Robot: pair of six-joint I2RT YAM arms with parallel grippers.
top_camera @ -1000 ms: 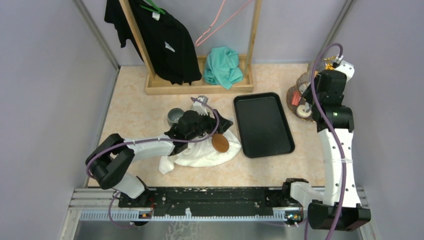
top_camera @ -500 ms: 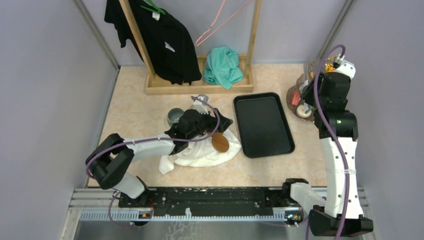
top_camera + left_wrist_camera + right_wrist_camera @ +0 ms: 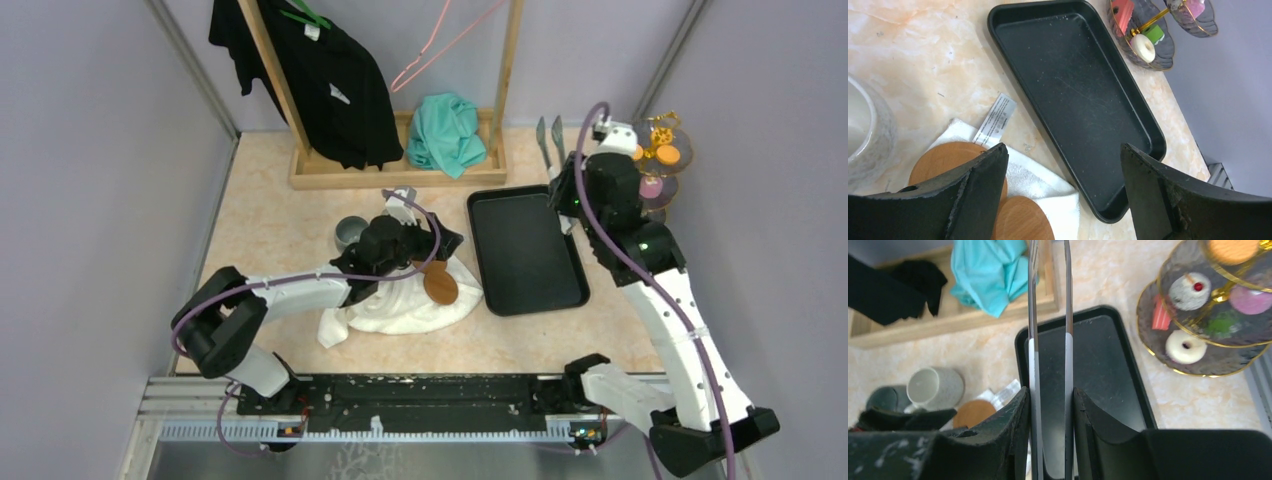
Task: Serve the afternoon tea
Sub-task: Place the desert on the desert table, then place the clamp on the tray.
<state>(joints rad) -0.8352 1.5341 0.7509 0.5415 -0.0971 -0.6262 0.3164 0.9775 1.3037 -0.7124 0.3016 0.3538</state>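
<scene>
Glass-and-gold three-tier stand sits in the far right corner of the peachy marble-look table, close to the lilac-grey wall, with sweets on every tier. The black tray lies just left of it. The right gripper hangs over that tray, pinching the long metal tongs, with the stand off to its right. The left gripper gapes wide above the white towel, well left.

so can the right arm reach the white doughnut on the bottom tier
Probably yes: nothing stands between its tongs and the white doughnut, which sits near the bottom tier's open rim.
</scene>
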